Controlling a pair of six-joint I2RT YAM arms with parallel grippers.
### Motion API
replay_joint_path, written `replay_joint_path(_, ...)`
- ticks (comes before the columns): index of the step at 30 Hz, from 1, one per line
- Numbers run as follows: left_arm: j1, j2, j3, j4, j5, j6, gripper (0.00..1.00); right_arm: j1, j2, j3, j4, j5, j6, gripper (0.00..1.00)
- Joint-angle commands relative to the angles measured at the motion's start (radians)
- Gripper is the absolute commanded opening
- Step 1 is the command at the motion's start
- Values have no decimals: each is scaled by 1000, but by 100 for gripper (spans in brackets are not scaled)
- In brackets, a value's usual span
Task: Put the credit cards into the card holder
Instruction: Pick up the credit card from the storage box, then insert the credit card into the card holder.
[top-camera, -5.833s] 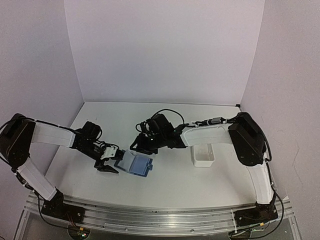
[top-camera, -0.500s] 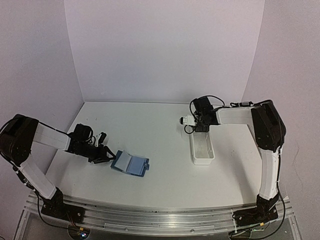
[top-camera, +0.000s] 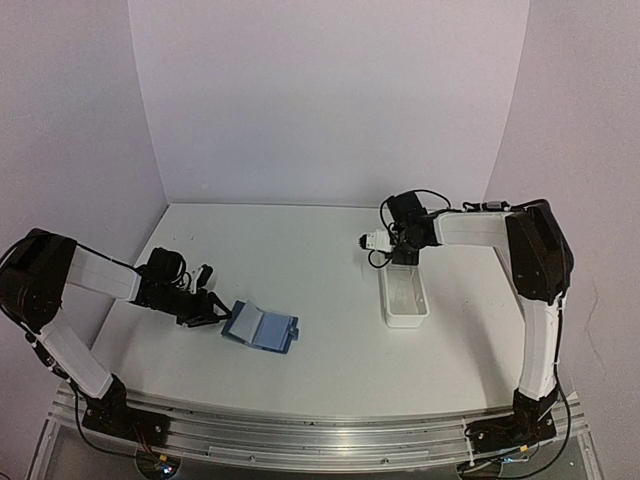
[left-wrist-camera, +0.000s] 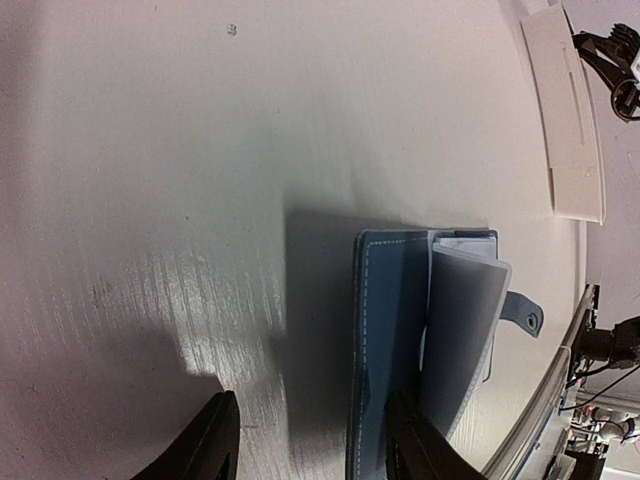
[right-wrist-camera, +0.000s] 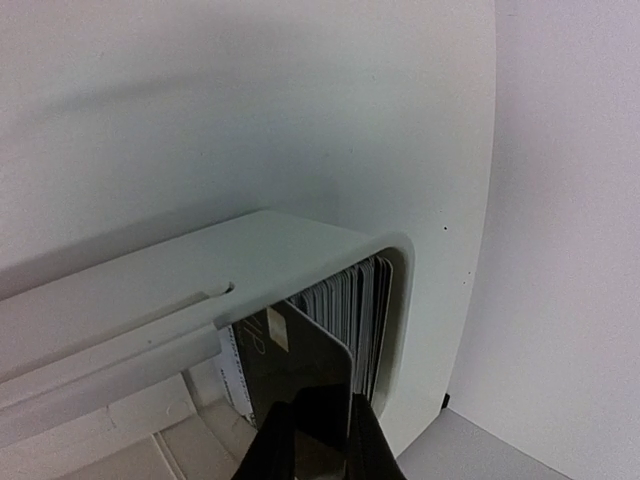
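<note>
White table (top-camera: 330, 370): right jaws pinch a card (right-wrist-camera: 300, 368) (wrist view only).

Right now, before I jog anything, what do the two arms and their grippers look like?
The left arm and right arm each pair white link covers with black joint housings. Black cables loop loosely at the wrists. The left gripper and right gripper have slim black fingers. No markings show.

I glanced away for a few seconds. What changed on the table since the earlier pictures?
The right gripper swung from the blue wallet over to the far end of the white tray and has just closed on a dark card standing in it. The wallet lies open in about the same spot, with the left gripper still open at its edge.
</note>
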Motion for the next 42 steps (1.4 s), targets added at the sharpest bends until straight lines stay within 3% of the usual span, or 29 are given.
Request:
replay_joint_path(1,-1,-21,-15,-5,2,7,50,-3,-75,49,-60,-36,40,6)
replay_joint_path(3,-2,-21,-15,-6,3,8,50,-3,-81,54,-83,-45,47,0)
replay_joint_path(17,3,-65,-9,-6,32,30,52,-1,-152,181,-236,-121,196,0)
replay_joint_path(20,10,-112,21,-5,92,97,55,8,-182,291,-256,-174,346,0)
replay_joint_path(24,19,-233,48,85,166,206,67,18,-227,424,-234,-456,716,0)
replay_joint_path(29,20,-314,178,149,393,292,83,175,-268,340,-23,-686,976,0)
replay_joint_path(32,19,-302,296,138,557,279,89,244,-327,163,337,-878,1192,0)
replay_joint_path(35,13,-303,366,187,672,218,96,298,-370,-25,722,-933,1383,0)
replay_joint_path(37,-4,-308,396,209,703,169,98,334,-372,-70,822,-933,1441,0)
replay_joint_path(42,-98,-316,465,152,691,128,96,428,-351,-97,893,-923,1467,0)
